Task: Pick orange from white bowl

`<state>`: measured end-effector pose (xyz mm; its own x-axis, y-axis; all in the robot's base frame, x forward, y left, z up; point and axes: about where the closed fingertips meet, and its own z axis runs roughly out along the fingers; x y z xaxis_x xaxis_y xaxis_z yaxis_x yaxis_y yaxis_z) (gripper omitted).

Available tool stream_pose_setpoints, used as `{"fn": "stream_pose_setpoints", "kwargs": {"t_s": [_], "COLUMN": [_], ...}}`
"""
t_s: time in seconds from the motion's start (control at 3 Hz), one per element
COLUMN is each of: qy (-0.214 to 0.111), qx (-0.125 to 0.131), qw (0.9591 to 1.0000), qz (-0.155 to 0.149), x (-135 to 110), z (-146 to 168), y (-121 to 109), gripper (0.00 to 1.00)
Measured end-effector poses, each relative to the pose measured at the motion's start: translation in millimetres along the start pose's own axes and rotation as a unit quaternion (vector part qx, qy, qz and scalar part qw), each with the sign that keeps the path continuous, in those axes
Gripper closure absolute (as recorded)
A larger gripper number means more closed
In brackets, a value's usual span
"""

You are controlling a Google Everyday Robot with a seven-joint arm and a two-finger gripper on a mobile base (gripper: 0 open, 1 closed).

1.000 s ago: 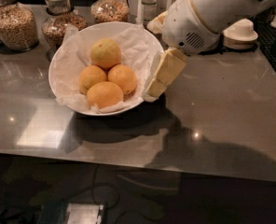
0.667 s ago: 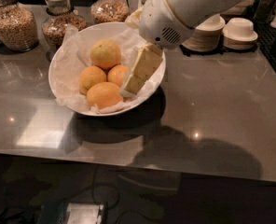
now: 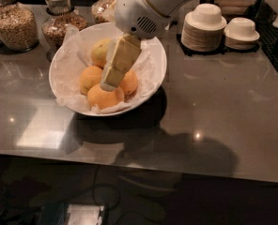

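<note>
Over the white bowl, tool

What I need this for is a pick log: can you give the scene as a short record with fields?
gripper: gripper low over the middle of the bowl, angled down and left
target: orange, paler and yellowish, at the back of the bowl, partly hidden by the gripper
other fruit: three deeper oranges in front of the target
container: white bowl, paper-lined, on the dark counter
behind: jars at left, stacked plates at right
contact: cannot tell whether the gripper touches any fruit
</note>
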<state>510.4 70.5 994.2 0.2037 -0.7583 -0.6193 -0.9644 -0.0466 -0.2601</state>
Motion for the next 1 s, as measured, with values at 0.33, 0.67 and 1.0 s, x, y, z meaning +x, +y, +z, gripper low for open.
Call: {"fn": "stream_pose_setpoints", "kwargs": {"t_s": [0.33,0.67,1.0], "qy": [-0.014,-0.027,-0.044], "qx": [0.020,0.048,0.075], "qw": [0.9993,0.9964,0.9892], "qz": [0.028,0.064,0.118], "x": [14,37,69], "z": [16,32,50], "y": [-24,-56,-79], "gripper": [0.00,0.00,0.00]}}
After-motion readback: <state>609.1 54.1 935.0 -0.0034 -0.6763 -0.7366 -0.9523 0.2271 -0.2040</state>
